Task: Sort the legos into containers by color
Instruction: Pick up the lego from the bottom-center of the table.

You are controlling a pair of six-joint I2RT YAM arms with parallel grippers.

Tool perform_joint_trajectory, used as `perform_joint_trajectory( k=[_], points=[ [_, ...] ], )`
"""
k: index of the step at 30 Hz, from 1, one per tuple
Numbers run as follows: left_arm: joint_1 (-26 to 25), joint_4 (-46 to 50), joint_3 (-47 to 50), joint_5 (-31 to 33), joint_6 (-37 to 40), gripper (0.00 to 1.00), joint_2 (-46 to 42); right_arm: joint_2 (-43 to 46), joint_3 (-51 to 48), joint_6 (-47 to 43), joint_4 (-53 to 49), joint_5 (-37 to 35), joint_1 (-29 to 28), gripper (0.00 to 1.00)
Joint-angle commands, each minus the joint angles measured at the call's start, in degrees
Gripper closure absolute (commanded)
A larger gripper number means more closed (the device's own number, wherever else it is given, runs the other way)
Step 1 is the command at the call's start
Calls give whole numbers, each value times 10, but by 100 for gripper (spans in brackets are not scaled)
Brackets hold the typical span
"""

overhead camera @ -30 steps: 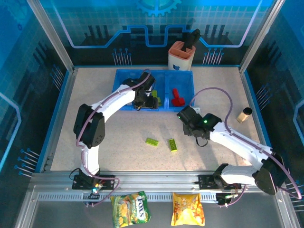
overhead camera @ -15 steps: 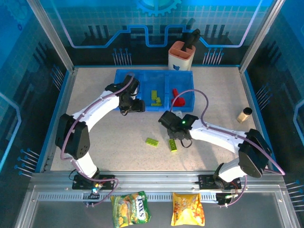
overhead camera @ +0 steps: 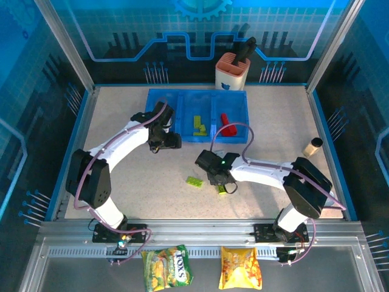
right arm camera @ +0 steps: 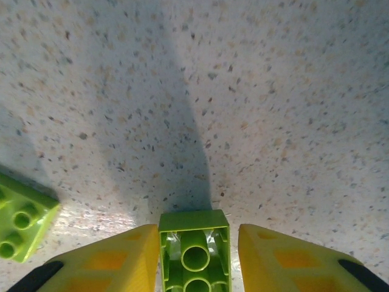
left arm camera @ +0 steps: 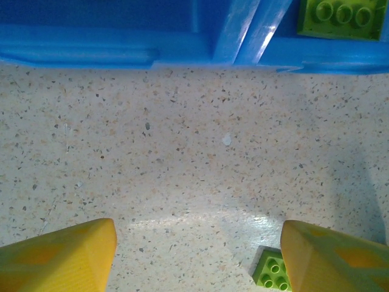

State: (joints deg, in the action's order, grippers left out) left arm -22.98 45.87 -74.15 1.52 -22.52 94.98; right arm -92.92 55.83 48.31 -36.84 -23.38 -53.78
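Observation:
My right gripper [overhead camera: 219, 182] [right arm camera: 196, 242] is low over the table, open, its yellow fingers straddling a lime green lego [right arm camera: 194, 249] [overhead camera: 223, 189] that lies with its hollow underside showing. The left finger touches it; the right finger stands a little apart. Another green lego [overhead camera: 194, 181] [right arm camera: 19, 218] lies just to its left. My left gripper [overhead camera: 168, 143] [left arm camera: 197, 258] hangs open over bare table in front of the blue containers [overhead camera: 159, 104] [left arm camera: 121, 48], a green lego [left arm camera: 271, 275] by its right finger. Green legos [overhead camera: 198, 125] [left arm camera: 340, 18] lie in the middle bin and a red lego [overhead camera: 227, 126] in the right one.
An orange-and-white holder [overhead camera: 231, 72] stands behind the containers. A small tan cylinder [overhead camera: 313, 147] lies at the right of the table. Two snack bags [overhead camera: 168, 267] [overhead camera: 240, 268] lie in front of the arm bases. Blue rails edge the table.
My left gripper has drawn back out of the containers toward the left front. My right gripper has moved left and down onto the green lego on the table.

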Motion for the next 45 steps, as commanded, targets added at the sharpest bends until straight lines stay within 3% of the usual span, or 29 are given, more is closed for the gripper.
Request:
perform_joint_trajectory(
  k=[1,22,34,45],
  points=[
    [4,-7,19,7,5,27,-22,-21,-11,18,18,5,-11,59],
    [7,-22,51,6,10,27,-21,-58,9,23,9,-12,-35,64],
    [25,-18,79,-14,11,27,-56,-66,115,-14,-50,-28,-24,65],
    [24,-25,165,-50,-15,27,-119,-115,230,-75,-47,6,28,64]
  ],
)
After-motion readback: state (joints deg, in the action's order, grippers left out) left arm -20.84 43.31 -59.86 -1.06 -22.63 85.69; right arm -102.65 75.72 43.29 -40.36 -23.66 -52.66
